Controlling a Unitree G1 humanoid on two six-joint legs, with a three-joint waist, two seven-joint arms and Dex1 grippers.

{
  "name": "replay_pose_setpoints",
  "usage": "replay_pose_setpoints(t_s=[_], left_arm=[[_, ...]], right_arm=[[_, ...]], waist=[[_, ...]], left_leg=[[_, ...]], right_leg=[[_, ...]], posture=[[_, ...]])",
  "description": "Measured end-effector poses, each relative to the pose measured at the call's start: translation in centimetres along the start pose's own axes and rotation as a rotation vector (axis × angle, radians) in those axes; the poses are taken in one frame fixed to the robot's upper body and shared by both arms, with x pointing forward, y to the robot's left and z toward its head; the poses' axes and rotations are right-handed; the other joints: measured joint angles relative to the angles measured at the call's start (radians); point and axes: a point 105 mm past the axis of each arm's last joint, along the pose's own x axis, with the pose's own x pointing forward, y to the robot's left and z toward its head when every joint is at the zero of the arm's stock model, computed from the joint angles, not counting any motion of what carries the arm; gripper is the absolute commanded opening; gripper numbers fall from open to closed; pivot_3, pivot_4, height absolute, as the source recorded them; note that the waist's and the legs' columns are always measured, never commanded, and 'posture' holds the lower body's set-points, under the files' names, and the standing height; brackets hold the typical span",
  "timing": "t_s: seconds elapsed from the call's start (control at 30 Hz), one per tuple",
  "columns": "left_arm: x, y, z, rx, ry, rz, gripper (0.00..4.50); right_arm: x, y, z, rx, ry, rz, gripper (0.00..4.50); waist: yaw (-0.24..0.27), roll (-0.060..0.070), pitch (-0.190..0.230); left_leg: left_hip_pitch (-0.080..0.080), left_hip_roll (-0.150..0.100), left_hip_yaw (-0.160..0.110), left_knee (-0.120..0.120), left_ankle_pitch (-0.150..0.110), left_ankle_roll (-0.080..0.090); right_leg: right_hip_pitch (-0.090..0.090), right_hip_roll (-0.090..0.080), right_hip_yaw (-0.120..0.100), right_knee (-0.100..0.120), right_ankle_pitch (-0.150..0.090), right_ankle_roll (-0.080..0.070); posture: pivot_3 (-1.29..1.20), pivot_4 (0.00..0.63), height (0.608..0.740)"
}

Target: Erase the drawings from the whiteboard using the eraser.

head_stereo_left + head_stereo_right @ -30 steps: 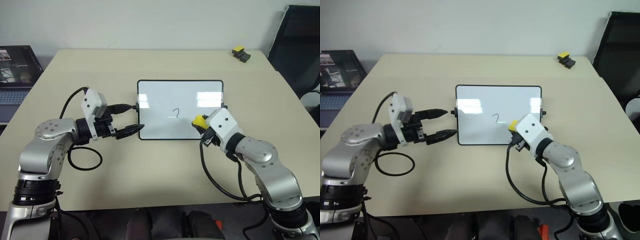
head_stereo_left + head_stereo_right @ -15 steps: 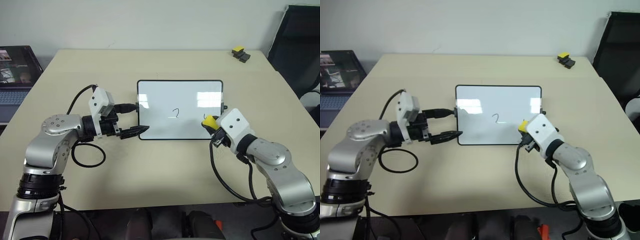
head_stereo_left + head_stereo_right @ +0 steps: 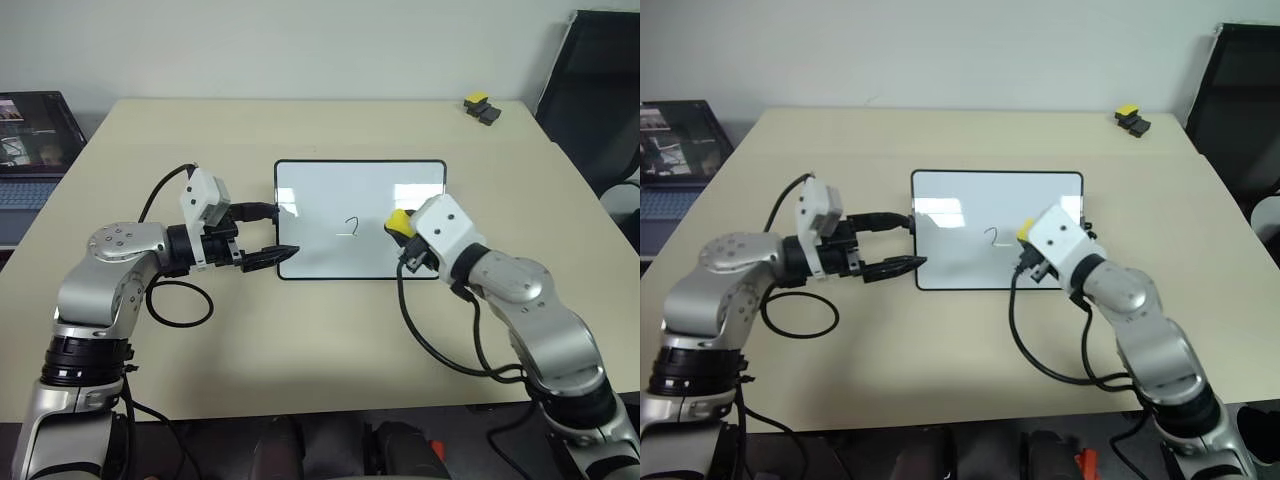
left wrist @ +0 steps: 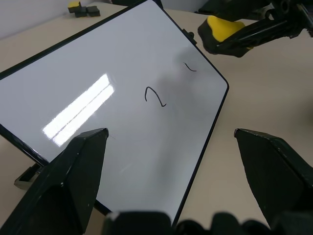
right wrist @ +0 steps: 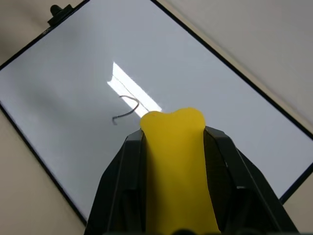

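Observation:
The whiteboard (image 3: 320,195) lies flat in the middle of the table. A small dark "2" drawing (image 3: 349,227) sits near its centre. A short faint stroke (image 4: 190,68) shows closer to the board's right side. My right gripper (image 5: 172,128) is shut on the yellow eraser (image 3: 399,222). It holds the eraser over the board's right part, just right of the "2". Whether the eraser touches the surface I cannot tell. My left gripper (image 3: 281,233) is open. Its two fingers straddle the board's left edge, one finger by the small black knob (image 3: 272,212).
A black gadget with a yellow cap (image 3: 481,106) sits at the table's far right corner. A laptop (image 3: 30,140) stands off the table's left side and a black chair (image 3: 590,90) off the right. Black cables (image 3: 178,302) loop on the table beside each arm.
My right gripper swung the eraser out to the board's right lower edge, then back left and farther onto the board, beside the "2". The left gripper stayed at the left edge.

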Motion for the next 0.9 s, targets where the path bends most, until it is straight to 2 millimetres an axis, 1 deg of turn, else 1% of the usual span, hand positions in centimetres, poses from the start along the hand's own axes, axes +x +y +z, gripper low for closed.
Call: replay_pose_setpoints(t_s=[0.07,0.13,0.33,0.5,0.7,0.8,0.9], left_arm=[[0.1,-0.2,0.0,0.0,0.003,-0.018,4.5],[0.2,-0.3,-0.1,-0.003,0.006,-0.034,4.5],[0.0,-0.2,-0.6,-0.009,0.021,-0.066,4.5],[-0.4,0.2,-1.2,-0.006,0.05,-0.08,4.5],[-0.5,0.4,-1.6,0.01,0.078,-0.102,4.5],[-0.5,0.5,-1.5,0.016,0.079,-0.102,4.5],[-0.5,0.5,-1.5,0.017,0.08,-0.101,4.5]], right_arm=[[1.3,0.1,0.9,-0.024,-0.027,0.003,1.27],[2.5,0.2,1.4,-0.053,-0.042,0.009,1.27],[4.8,1.1,1.2,-0.1,-0.04,0.027,1.27],[5.7,1.0,1.2,-0.14,-0.053,0.02,1.27],[6.8,1.4,0.4,-0.151,-0.046,0.034,1.27],[7.3,1.7,-0.6,-0.156,-0.036,0.047,1.27],[7.7,2.2,-0.7,-0.154,-0.06,0.064,1.27]], waist=[[0.0,0.0,0.0],[0.002,0.0,0.0],[0.003,0.0,0.0],[0.003,0.0,0.0],[0.002,0.0,0.0],[0.002,0.0,0.0],[0.002,0.0,0.0]], left_leg=[[0.0,0.0,0.0,0.0,0.0,0.0],[0.0,0.0,0.0,0.0,0.0,0.0],[0.0,0.0,0.0,0.0,0.0,0.0],[0.0,0.001,0.0,0.0,0.0,0.0],[0.0,0.001,0.0,0.001,0.0,0.0],[0.0,0.001,0.0,0.001,0.0,0.0],[0.0,0.001,0.0,0.001,0.0,0.0]], right_leg=[[0.0,0.0,0.0,0.0,0.0,0.0],[0.0,0.0,0.0,-0.001,0.0,0.0],[0.0,0.0,0.0,-0.001,0.0,0.0],[0.0,0.0,0.0,0.0,0.0,0.0],[0.0,0.0,0.0,0.0,0.0,0.0],[0.0,0.0,0.0,0.0,0.0,0.0],[0.0,0.0,0.0,0.0,0.0,0.0]], posture=[[0.0,0.15,0.74],[0.0,0.15,0.74],[0.0,0.15,0.74],[0.0,0.15,0.74],[0.0,0.15,0.74],[0.0,0.15,0.74],[0.0,0.15,0.74]])
